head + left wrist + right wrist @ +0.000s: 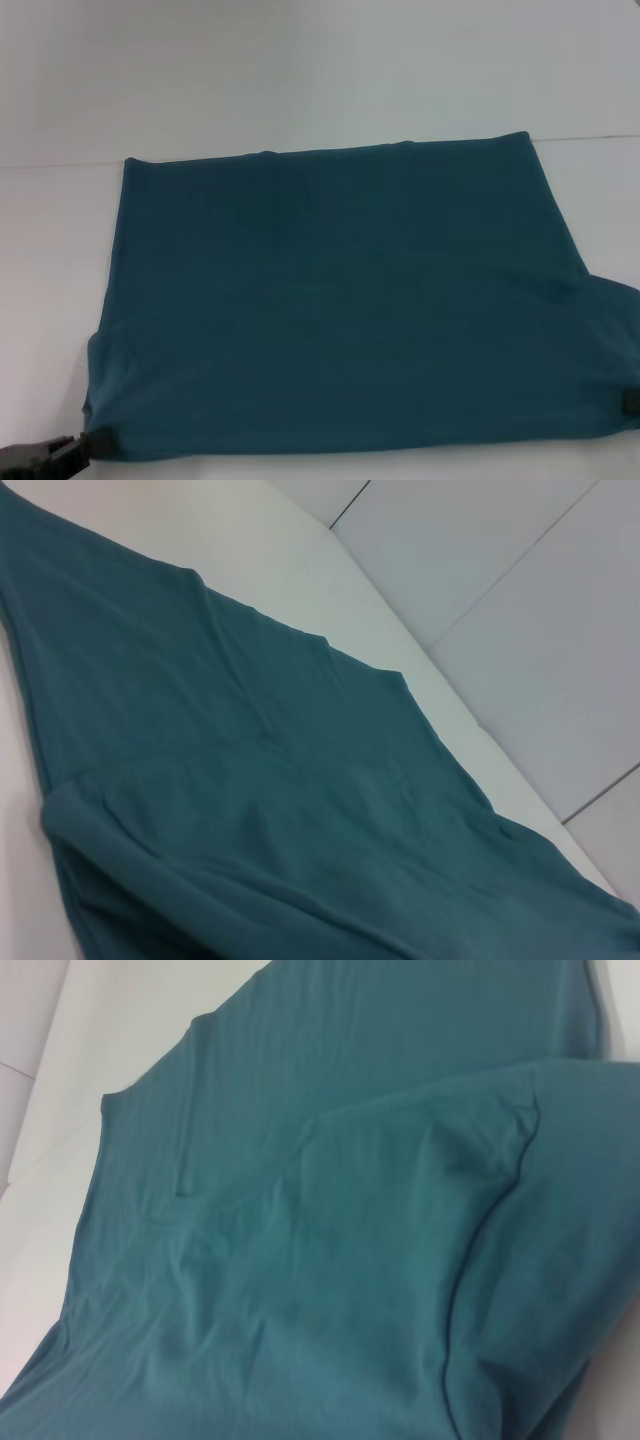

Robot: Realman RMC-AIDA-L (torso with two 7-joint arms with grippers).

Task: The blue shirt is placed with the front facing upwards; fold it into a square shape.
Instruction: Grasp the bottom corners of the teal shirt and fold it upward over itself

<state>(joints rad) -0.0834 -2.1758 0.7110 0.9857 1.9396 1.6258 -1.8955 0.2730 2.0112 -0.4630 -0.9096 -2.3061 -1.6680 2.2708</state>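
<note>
White table (pixel 300 70) carries the blue shirt (pixel 340 300), spread plain side up, long axis running 9 to 3 o'clock. Left pincer (pixel 85 443) touches its corner at 7 o'clock, right pincer (pixel 630 402) its edge at 4 o'clock; both are most likely clenched on it.

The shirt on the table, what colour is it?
Plain dark teal-blue; the blue shirt shows no print on the side facing up. Best seen in the head view.
</note>
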